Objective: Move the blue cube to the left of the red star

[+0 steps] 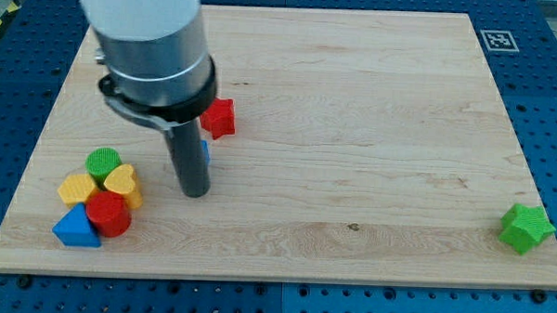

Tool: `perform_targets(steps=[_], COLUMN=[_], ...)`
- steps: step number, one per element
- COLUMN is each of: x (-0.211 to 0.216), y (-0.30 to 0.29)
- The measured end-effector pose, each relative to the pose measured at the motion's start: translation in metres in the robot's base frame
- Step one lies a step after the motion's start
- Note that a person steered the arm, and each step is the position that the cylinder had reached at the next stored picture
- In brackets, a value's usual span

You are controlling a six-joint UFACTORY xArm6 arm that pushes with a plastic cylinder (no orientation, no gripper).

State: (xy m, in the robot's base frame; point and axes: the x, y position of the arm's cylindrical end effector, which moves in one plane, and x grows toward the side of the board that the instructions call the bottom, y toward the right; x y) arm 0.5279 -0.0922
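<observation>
The red star (219, 117) lies on the wooden board (354, 131) at upper left of centre. The blue cube (206, 153) is almost wholly hidden behind my dark rod; only a thin blue sliver shows on the rod's right side, just below and left of the star. My tip (195, 193) rests on the board directly below that sliver, touching or very close to the cube.
A cluster sits at the board's lower left: a green cylinder (103, 161), a yellow heart (122, 181), a yellow block (76, 188), a red cylinder (109, 214) and a blue triangle (75, 228). A green star (525, 227) lies at the right edge.
</observation>
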Motion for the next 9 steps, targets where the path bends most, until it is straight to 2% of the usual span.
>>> perform_targets(steps=[2, 3, 4, 5, 6, 7, 9], x=[-0.054, -0.064, -0.041, -0.011, -0.028, -0.063, -0.068], y=[-0.058, -0.078, -0.076, -0.045, -0.025, -0.037, -0.052])
